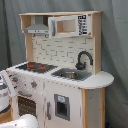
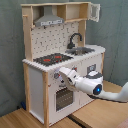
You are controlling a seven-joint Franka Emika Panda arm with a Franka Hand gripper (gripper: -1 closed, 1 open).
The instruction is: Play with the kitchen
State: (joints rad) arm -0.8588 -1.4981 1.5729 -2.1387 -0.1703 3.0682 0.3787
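In the second exterior view the claw (image 2: 63,75) is pressed up to the front of the kitchen (image 2: 37,87), just above the oven door (image 2: 63,98) and below the hob (image 2: 51,59), and whether it is wide or narrow I cannot tell. The white arm (image 2: 95,84) reaches to it from the second exterior view's lower right. The kitchen stands on a wooden surface (image 2: 20,120) before a grey curtain (image 2: 10,50), with its black faucet (image 2: 75,38) over the sink (image 2: 82,50) on the second exterior view's right of the hob, and the grey hood (image 2: 49,20) above the hob.
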